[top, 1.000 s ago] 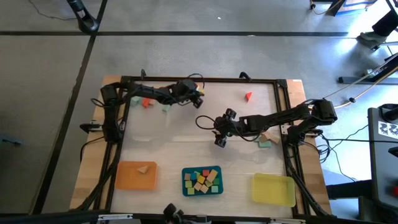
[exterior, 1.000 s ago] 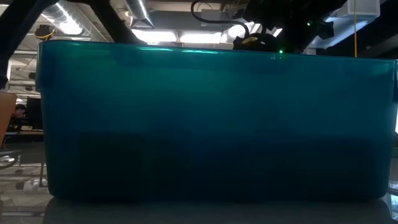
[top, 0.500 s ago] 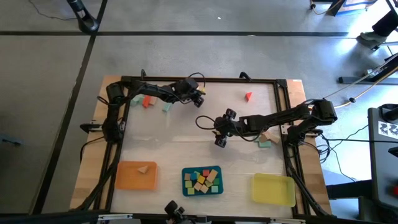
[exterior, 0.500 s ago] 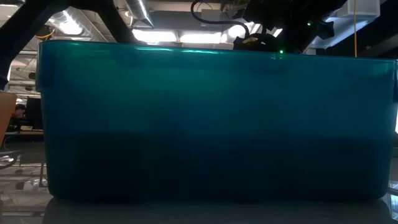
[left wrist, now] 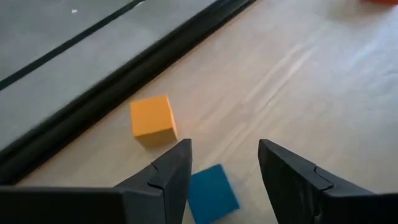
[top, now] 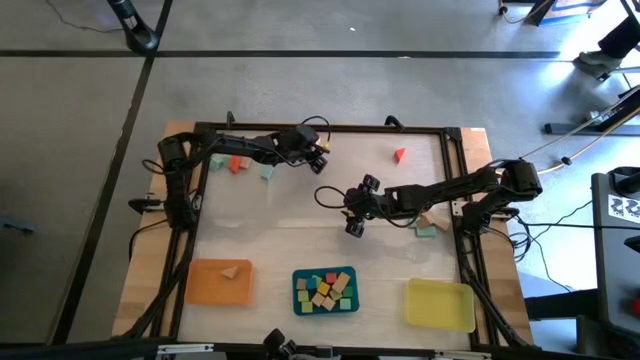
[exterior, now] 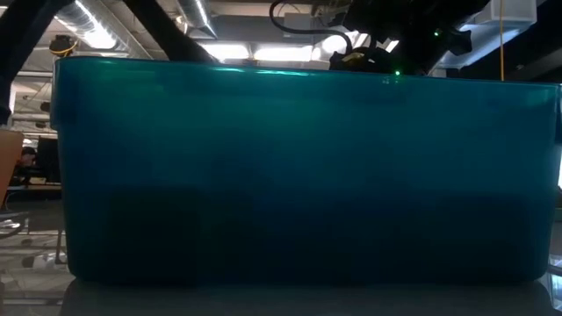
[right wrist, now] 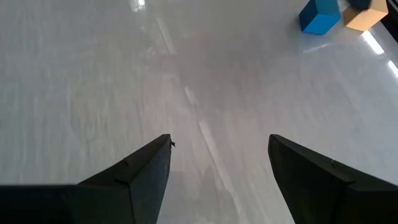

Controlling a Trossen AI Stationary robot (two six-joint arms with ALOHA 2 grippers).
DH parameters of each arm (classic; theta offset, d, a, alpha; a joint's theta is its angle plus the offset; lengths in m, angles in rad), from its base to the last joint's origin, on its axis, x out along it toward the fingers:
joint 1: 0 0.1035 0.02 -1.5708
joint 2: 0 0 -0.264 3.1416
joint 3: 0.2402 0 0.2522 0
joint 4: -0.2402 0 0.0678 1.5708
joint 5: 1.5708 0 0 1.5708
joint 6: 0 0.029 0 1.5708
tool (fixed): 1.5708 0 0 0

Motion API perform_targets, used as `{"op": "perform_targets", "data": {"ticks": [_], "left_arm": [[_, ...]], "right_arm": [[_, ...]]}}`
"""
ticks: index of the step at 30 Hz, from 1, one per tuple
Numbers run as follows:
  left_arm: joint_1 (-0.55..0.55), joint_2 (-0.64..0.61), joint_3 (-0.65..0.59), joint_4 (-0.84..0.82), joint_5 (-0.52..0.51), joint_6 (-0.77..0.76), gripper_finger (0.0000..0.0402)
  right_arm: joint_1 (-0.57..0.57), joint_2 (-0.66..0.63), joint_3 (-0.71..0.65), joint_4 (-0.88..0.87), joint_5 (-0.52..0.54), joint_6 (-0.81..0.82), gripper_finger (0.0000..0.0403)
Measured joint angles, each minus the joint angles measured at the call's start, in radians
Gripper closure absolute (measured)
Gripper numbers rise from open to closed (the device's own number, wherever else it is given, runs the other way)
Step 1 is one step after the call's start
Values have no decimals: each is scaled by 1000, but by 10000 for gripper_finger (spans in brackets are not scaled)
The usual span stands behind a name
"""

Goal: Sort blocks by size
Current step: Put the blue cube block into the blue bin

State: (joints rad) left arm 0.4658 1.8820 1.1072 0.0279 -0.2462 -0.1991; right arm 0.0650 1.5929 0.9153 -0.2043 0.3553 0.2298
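The left gripper (left wrist: 222, 168) was open near the table's far edge, holding nothing. A blue block (left wrist: 211, 191) lay on the table (top: 300, 215) just beside its left finger, and an orange block (left wrist: 152, 117) lay a little beyond. The right gripper (top: 358, 207), also open and empty, waited over the table's middle.

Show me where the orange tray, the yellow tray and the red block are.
orange tray (top: 205, 283): high view, bare floor.
yellow tray (top: 440, 304): high view, middle.
red block (top: 399, 154): high view, top face.
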Motion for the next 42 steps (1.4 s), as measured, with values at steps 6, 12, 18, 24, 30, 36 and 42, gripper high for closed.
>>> {"op": "perform_targets", "data": {"ticks": [6,12,18,24,30,36,42], "left_arm": [[-8,-42,0,-63,-1,13,230],[-7,-7,-7,-78,-4,-33,230],[-7,43,-5,-60,-31,-55,230],[-7,59,-5,-55,-57,-55,230],[-7,59,-5,-57,-50,-53,230],[-23,37,-6,-79,-3,-13,230],[-37,-21,-7,-92,7,-1,230]], "right_arm": [[0,0,0,1,0,0,136],[0,0,0,0,-1,6,136],[0,0,0,-4,-9,9,136],[0,0,0,-1,-9,9,136],[0,0,0,0,-9,8,136],[0,0,0,-2,-9,8,136],[0,0,0,-2,-9,8,136]]}}
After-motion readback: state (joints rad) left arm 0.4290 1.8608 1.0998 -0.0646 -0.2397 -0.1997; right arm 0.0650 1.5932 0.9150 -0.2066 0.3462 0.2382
